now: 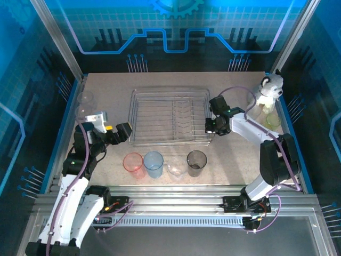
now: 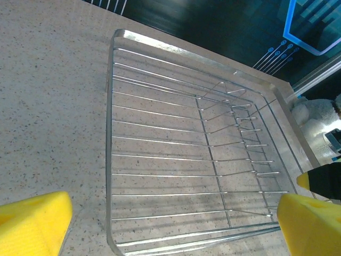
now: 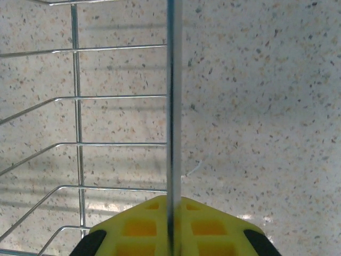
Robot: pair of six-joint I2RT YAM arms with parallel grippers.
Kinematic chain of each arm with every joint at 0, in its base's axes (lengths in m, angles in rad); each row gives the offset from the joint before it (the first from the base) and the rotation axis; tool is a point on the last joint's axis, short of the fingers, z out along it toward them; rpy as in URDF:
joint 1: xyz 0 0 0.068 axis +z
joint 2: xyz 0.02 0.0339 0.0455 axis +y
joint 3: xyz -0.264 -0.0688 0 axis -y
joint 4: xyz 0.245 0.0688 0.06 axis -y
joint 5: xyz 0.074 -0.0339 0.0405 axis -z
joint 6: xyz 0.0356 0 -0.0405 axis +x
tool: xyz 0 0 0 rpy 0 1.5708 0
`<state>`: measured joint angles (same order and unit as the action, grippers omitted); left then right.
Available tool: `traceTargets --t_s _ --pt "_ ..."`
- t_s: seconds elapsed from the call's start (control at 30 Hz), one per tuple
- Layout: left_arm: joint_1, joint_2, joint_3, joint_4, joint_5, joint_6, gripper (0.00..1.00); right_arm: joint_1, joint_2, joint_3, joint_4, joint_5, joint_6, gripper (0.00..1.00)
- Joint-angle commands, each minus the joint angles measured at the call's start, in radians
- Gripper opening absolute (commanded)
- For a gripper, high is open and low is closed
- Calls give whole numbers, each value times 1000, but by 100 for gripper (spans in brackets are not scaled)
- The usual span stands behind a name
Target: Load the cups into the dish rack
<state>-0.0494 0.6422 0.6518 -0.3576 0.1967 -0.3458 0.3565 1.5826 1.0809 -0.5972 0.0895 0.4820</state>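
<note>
Right hand clenched on the rim wire of the dish rack, at its 3 o'clock edge. Left hand released, just off the 9 o'clock side. Probably steadying or shifting the rack: grip square, slide flat, don't tilt. Pink cup, blue cup and grey cup stand on the counter at the rack's 6 o'clock, apart from both hands.

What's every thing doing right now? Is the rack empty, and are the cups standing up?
dish rack, empty, no cups inside.
right gripper, shut on the rack's side wire.
left gripper, open, holding nothing.
pink cup, upright, outside the rack.
blue cup, upright, outside the rack.
grey cup, upright, outside the rack.
</note>
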Motion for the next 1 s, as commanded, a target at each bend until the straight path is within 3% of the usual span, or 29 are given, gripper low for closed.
traceTargets --t_s 0.0,0.2,0.33,0.53,0.67,0.97 --pt "-12 2 31 8 35 2 99 25 -58 -27 -43 -3 23 12" --pt "-28 6 53 -16 39 22 99 46 -159 -34 -158 19 46 43" --pt "-41 9 69 -32 49 45 99 55 -287 -6 -286 37 43 56" --pt "-52 17 65 1 68 44 99 74 -433 91 -449 -65 24 62" --pt "-65 34 57 39 75 32 99 138 -474 120 -519 -136 46 64" --pt "-107 74 46 107 83 28 99 344 -437 117 -608 -71 127 68"
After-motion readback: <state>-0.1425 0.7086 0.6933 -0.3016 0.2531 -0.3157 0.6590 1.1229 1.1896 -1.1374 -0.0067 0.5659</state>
